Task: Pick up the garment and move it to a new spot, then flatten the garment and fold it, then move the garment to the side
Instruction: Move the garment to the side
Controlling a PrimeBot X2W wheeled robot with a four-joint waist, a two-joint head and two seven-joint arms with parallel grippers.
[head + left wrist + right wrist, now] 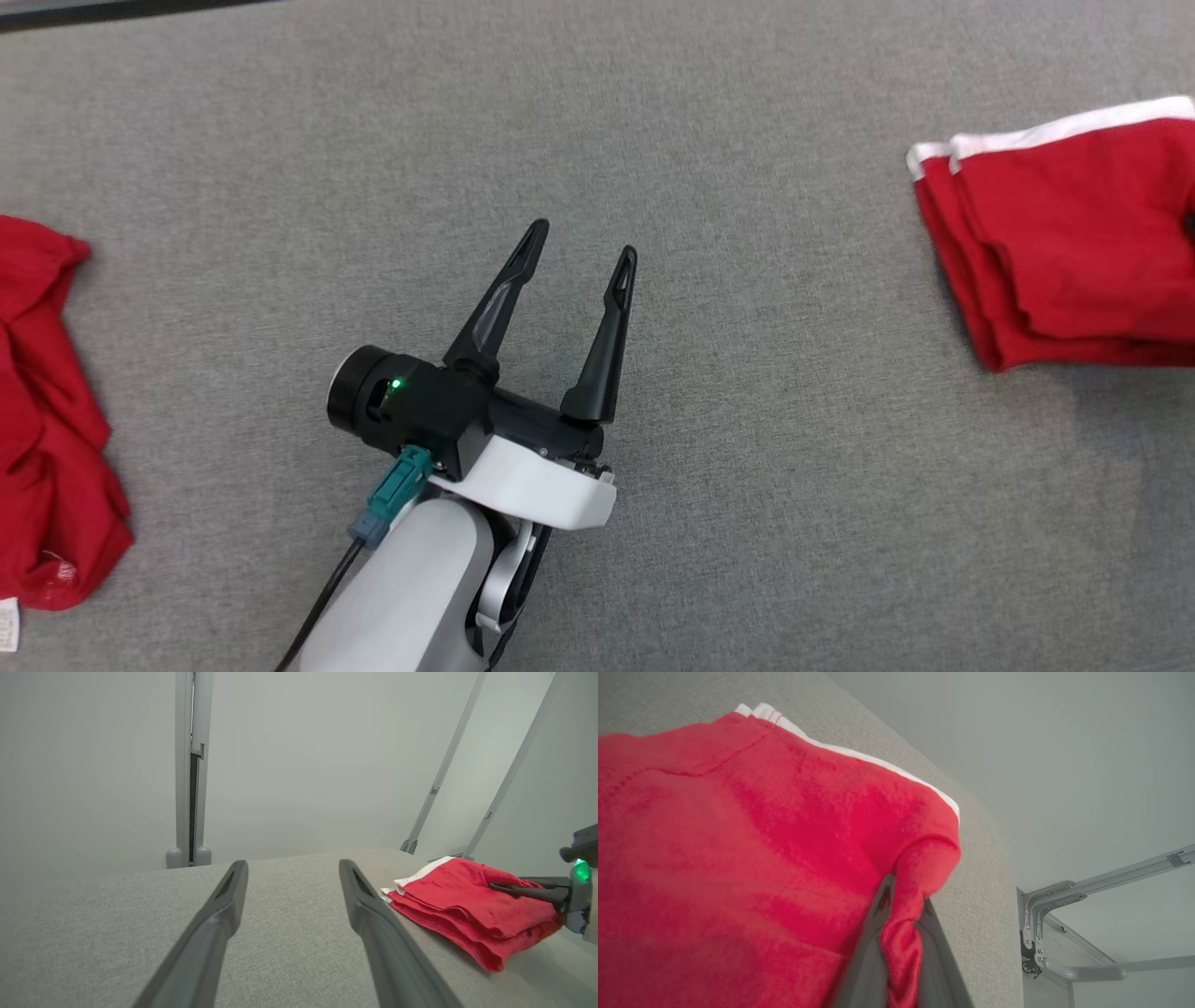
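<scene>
The right gripper (pixel 906 893) pinches the folded red garment (pixel 1064 243) on the right, probably to drag it aside, while the left gripper (pixel 583 238) hovers spread wide, empty.

- This looks like a robot test lab, set up as an enclosed work booth.
- The table (pixel 766 112) is covered all over in plain grey felt-like cloth.
- Smooth pale panels (pixel 303 756) stand close behind and beside it.
- A metal post (pixel 189 742) and slanted struts (pixel 441 774) run up the panels.
- A tube frame (pixel 1064 933) with brackets stands at the table's side.
- The left gripper (pixel 583 237), with a plugged-in cable (pixel 322 597) and a green light (pixel 396 384), hangs over the table.
</scene>
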